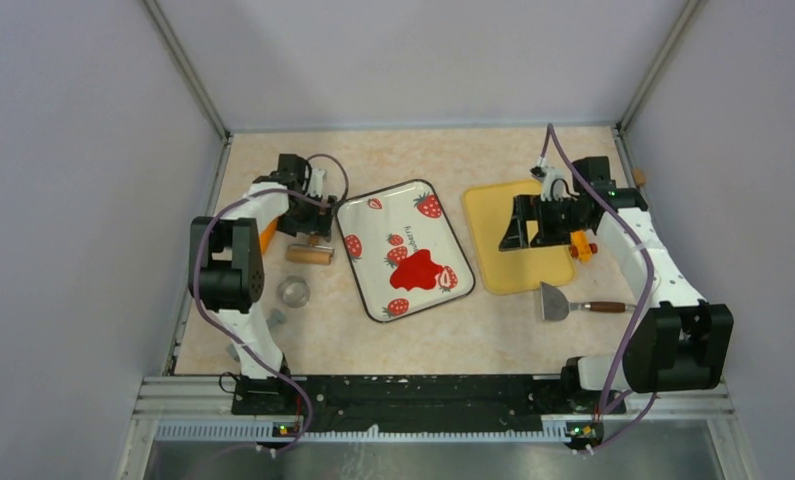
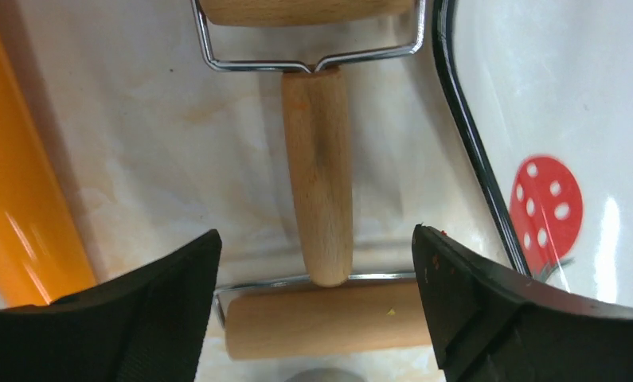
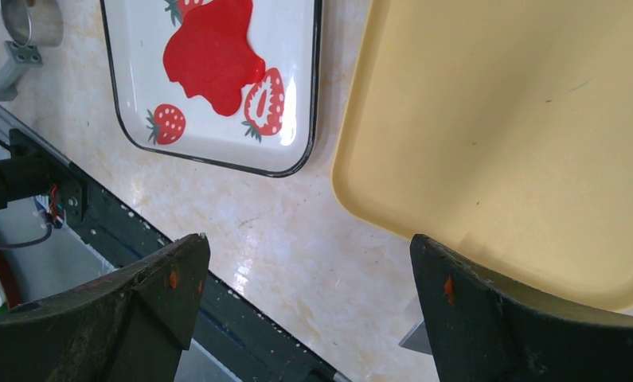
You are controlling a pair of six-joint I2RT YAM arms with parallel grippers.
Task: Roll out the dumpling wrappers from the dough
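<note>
The table (image 1: 423, 150) carries the strawberry tray (image 1: 398, 205) mid-desk and the yellow tray (image 1: 513, 275) toward the right edge; the dough (image 1: 418, 270) lies in the strawberry tray as a flat ragged blob; we see no cut rounds anywhere, so we judge flattening under way and cutting all left. The roller (image 2: 319, 199) lies near the left edge; our left gripper (image 2: 314, 239) hangs over its handle, jaws wide, holding nothing; our right gripper (image 3: 309, 243), equally wide and empty, hovers above the yellow tray.
</note>
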